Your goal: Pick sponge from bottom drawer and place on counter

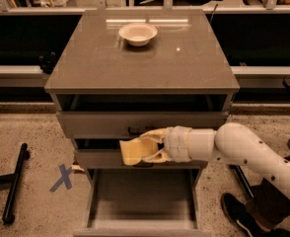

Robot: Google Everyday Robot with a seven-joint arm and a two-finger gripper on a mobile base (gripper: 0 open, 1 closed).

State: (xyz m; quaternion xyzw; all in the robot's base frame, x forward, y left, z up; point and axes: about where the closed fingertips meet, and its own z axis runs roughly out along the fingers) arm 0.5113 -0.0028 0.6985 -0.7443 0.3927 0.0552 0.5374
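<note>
My gripper [146,146] reaches in from the right on a white arm and is shut on the sponge [133,150], a yellow-tan block held in front of the middle drawer, above the open bottom drawer [140,201]. The bottom drawer is pulled out and its grey floor shows nothing on it. The counter [145,58] is the glossy grey-brown top above, well higher than the sponge.
A cream round bowl [137,33] sits at the counter's back centre. A blue tape X [62,177] and a black bar [14,181] lie on the floor at left. Dark shoes [248,216] stand on the floor at lower right.
</note>
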